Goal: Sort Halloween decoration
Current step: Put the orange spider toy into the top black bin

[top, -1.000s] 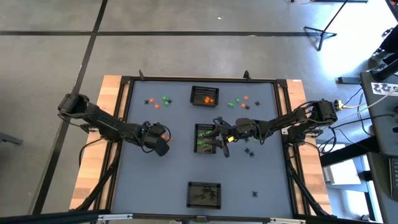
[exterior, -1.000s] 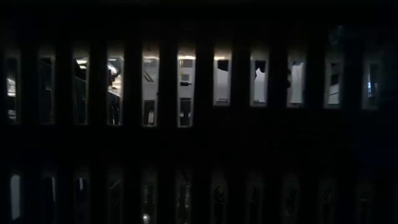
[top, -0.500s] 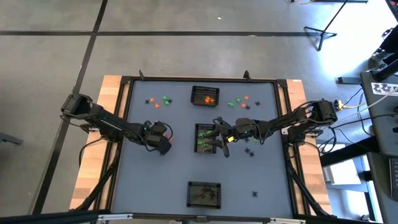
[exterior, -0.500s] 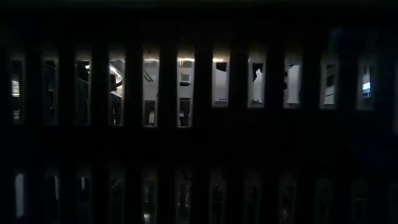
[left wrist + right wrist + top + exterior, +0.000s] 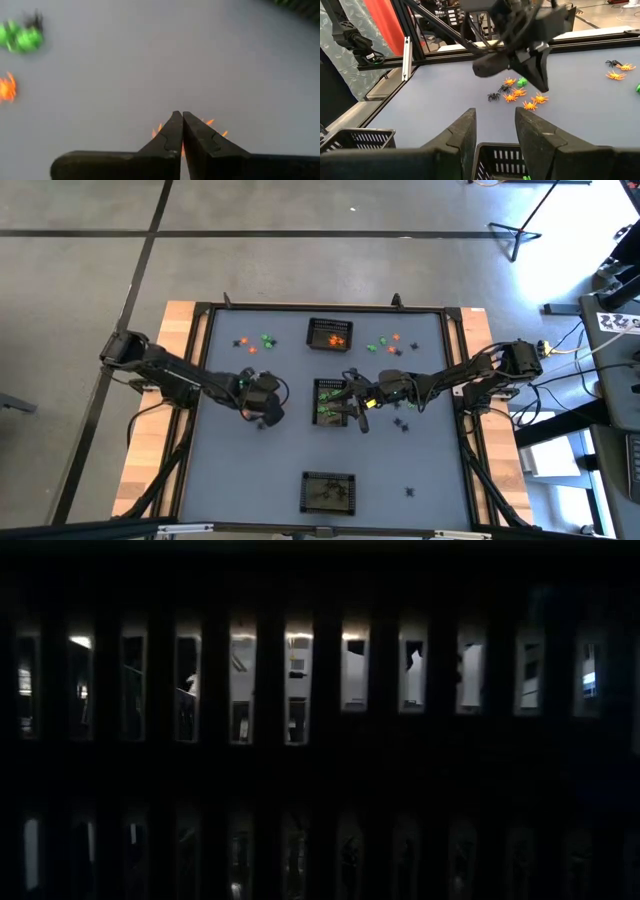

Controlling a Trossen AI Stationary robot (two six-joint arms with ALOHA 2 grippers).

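Observation:
The Halloween decoration is tiny spider trinkets. Orange, green and black ones lie in two loose groups (image 5: 255, 343) (image 5: 385, 346) at the far side of the grey table, and several more (image 5: 517, 93) lie under my left gripper. That gripper (image 5: 179, 116) (image 5: 267, 408), left of the middle basket (image 5: 330, 400), is shut on an orange trinket. My right gripper (image 5: 495, 117) (image 5: 345, 402) hangs open over the middle basket's rim (image 5: 497, 150), with nothing between its fingers. My left gripper pinches an orange spider trinket between its two fingertips. The fingers slant down from the table's left. They hide the body, and only the orange legs (image 5: 159, 130) (image 5: 216, 127) stick out on both sides. I cannot tell whether the trinket is clear of the table.
Three black mesh baskets stand in a row down the table's middle: the far one (image 5: 330, 335) holds orange trinkets, the middle one green, the near one (image 5: 328, 492) dark ones. Black trinkets (image 5: 403, 423) (image 5: 409, 491) lie at the right. The low view looks only through dark mesh.
My left gripper has moved a little toward the table's right edge, nearer the middle basket. My right gripper has kept still.

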